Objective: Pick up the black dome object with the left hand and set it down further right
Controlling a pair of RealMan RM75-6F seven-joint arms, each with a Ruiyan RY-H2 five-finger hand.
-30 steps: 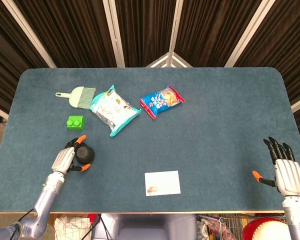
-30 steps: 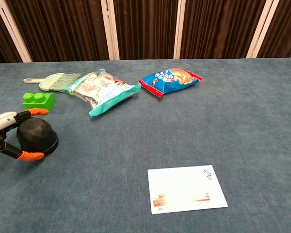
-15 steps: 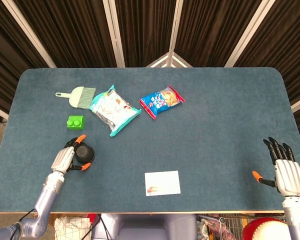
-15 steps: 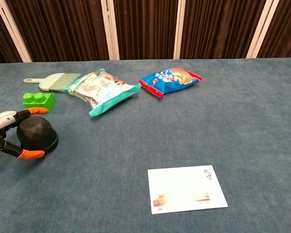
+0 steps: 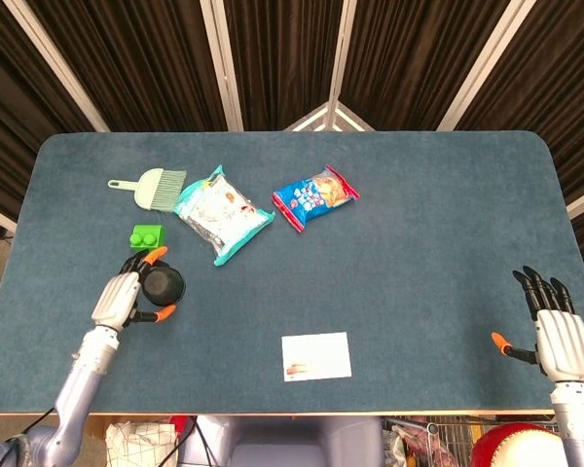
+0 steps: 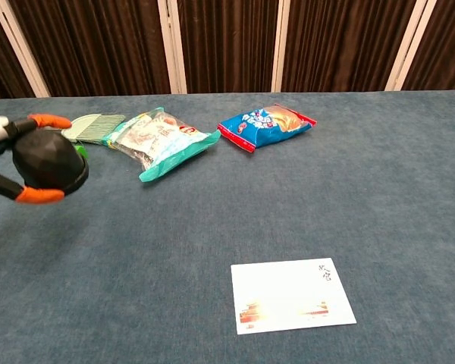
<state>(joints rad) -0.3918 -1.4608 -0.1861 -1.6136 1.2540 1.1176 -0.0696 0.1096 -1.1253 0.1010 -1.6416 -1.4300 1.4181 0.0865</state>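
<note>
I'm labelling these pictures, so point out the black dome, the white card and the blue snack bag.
black dome (image 6: 49,158), chest view, on its rounded front face
white card (image 5: 316,356), head view, on the middle of its blank face
blue snack bag (image 5: 314,197), head view, on the printed middle

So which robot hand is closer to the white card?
Left. The left hand, holding the black dome, is left of the white card; the right hand is farther right.

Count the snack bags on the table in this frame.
2. The teal-edged white bag lies left of centre toward the back, next to the green brush. The blue and red bag lies just to its right, apart from it. Nothing appears to be hiding another.
</note>
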